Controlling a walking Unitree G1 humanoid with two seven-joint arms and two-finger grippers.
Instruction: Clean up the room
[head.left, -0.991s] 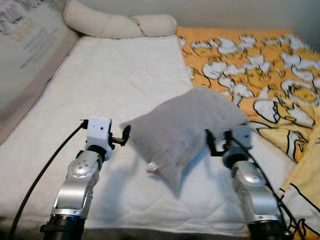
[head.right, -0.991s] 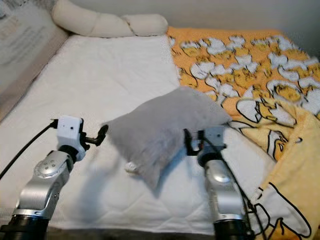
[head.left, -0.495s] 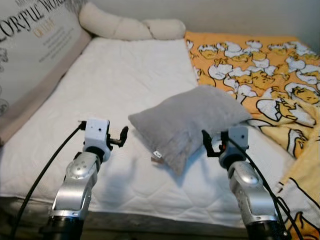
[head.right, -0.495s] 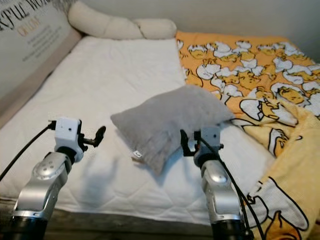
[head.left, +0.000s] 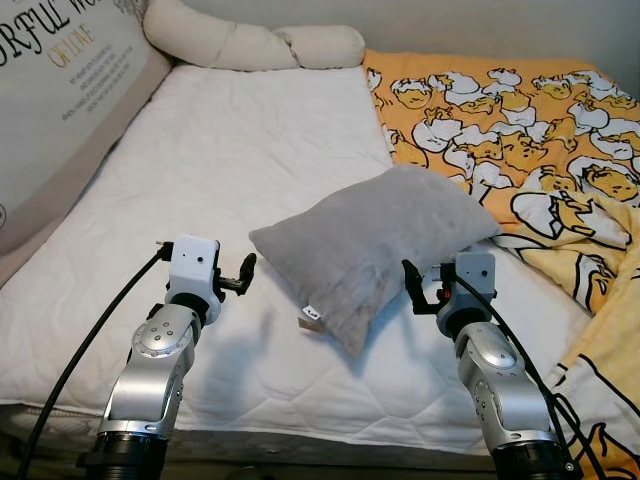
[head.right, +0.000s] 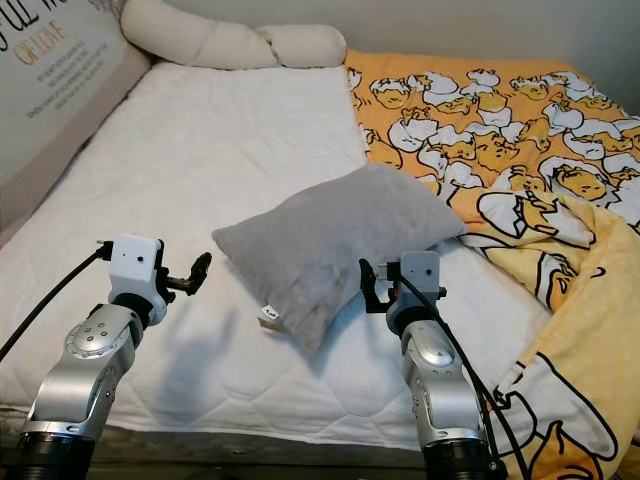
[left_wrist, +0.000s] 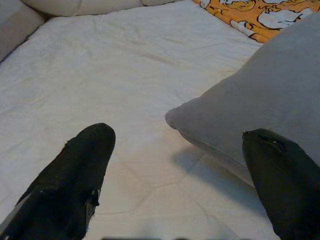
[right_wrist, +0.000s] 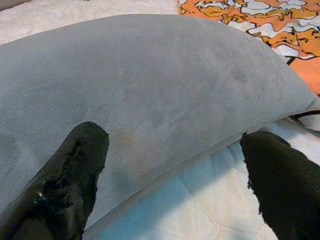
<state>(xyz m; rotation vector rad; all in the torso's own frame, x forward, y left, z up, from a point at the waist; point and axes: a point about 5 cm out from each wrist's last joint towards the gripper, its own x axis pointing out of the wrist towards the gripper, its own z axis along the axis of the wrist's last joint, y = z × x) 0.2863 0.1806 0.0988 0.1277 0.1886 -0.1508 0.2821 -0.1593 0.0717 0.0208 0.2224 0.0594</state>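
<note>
The grey pillow (head.left: 372, 246) is lying free on the mattress (head.left: 240, 160); left gripper (head.left: 243, 275) and right gripper (head.left: 415, 290) are hovering with fingers apart, so tidying seems barely begun

Pillow (head.left: 375, 250): grey cloth with a soft, matt, suede-like nap; a small white fabric tag (head.left: 311, 314) at one seam. Bed (head.left: 240, 160): white quilted cloth cover, matt, with stitched lines and light creasing. Blanket (head.left: 520, 130): orange printed fleece-like cloth, matt. Bolster (head.left: 250, 45): cream knotted plush cloth. Arms: smooth, satin silver metal with white matt plastic wrist housings. Fingers (right_wrist: 65, 185): black, matt, with a rough, worn surface.
</note>
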